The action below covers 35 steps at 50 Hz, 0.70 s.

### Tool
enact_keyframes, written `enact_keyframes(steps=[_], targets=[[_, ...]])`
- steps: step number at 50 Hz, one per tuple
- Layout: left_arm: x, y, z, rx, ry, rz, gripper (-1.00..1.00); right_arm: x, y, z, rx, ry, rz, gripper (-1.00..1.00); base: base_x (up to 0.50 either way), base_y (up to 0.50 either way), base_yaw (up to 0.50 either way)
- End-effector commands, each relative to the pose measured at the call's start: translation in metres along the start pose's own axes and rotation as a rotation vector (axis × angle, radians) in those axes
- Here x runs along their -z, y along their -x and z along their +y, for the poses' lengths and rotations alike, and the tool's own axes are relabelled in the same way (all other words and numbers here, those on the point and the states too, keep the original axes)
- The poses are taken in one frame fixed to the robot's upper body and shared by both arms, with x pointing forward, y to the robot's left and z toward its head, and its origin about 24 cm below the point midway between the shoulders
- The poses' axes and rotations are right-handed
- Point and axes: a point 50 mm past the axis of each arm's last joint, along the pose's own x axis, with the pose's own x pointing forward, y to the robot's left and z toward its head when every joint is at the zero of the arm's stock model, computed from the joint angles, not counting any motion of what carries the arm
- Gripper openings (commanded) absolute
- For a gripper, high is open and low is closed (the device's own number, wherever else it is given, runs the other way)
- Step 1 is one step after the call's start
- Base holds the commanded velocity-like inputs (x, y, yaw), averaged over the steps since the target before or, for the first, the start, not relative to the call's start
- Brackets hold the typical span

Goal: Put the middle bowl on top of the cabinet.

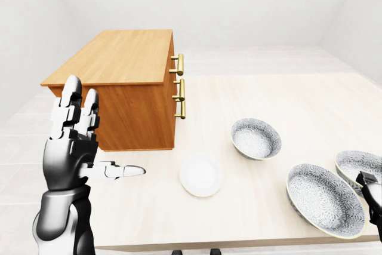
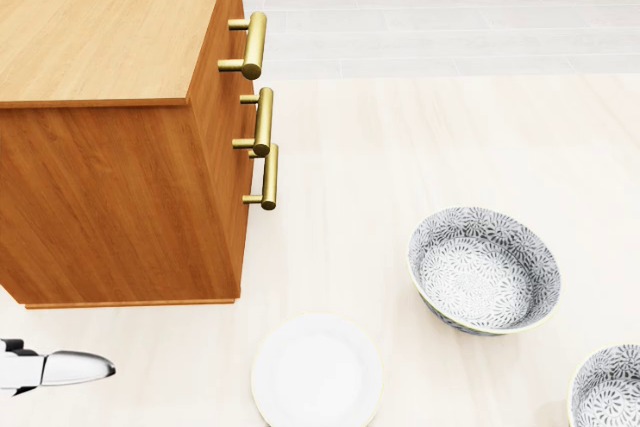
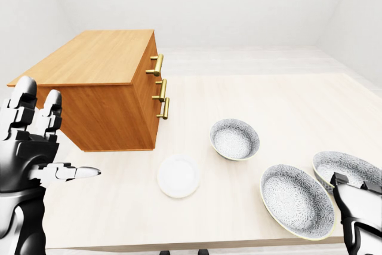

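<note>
Left-eye view shows the middle grey patterned ceramic bowl [image 1: 325, 200] on the pale worktop [image 1: 286, 106], right of the wooden cabinet [image 1: 122, 88], beside my barely visible right hand [image 1: 373, 198], whose fingers I cannot tell, while my empty, spread left hand [image 1: 77, 141] sits far across.
</note>
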Motion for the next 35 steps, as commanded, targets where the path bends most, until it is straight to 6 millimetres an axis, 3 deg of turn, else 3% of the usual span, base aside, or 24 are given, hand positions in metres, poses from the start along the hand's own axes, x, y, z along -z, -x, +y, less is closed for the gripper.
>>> enact_keyframes(steps=[1,22,35], targets=[[-0.001,0.001,0.000,0.000,-0.005,-0.003,1.00,0.000,0.000,-0.008,0.039,-0.011,-0.004,-1.00,0.00,0.00,0.00],[0.000,0.003,0.001,-0.001,0.002,0.006,1.00,0.004,-0.001,-0.024,0.054,-0.018,0.012,-1.00,0.00,0.00,0.00],[0.002,0.002,0.003,-0.006,0.003,0.010,1.00,0.007,-0.003,-0.053,0.075,-0.036,0.015,-1.00,0.00,0.00,0.00]])
